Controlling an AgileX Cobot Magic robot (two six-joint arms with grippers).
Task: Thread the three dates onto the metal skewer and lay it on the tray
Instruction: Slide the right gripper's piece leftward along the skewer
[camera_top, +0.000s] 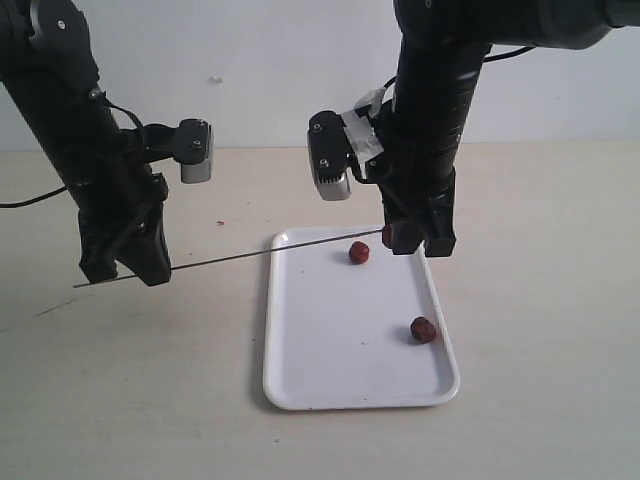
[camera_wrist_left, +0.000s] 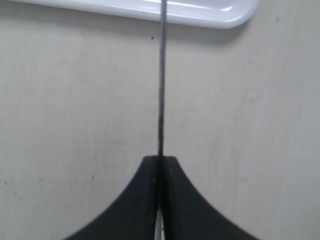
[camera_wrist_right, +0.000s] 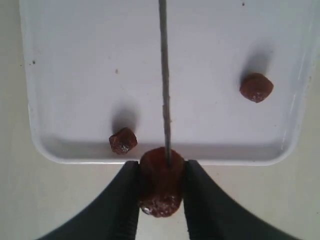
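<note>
Exterior view: on the pale beige desk (camera_top: 560, 300) lies the flat white rectangular tray (camera_top: 300, 370). The left pincer (camera_top: 130, 262) is clenched on the thin grey metal skewer (camera_top: 260, 256), whose tip enters the wrinkled reddish-brown date (camera_wrist_right: 160, 187) gripped by the right pincer (camera_top: 415, 240) at the tray's far rim; a second date (camera_top: 359, 252) and a third date (camera_top: 423, 329) rest on the tray

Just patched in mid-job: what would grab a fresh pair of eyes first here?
The metal skewer spans the gap between the arms, pinched near one end by the left gripper, its tip meeting a date clamped in the right gripper beside the rim of the white tray. Two more dates lie loose on that tray, apart from each other.
</note>
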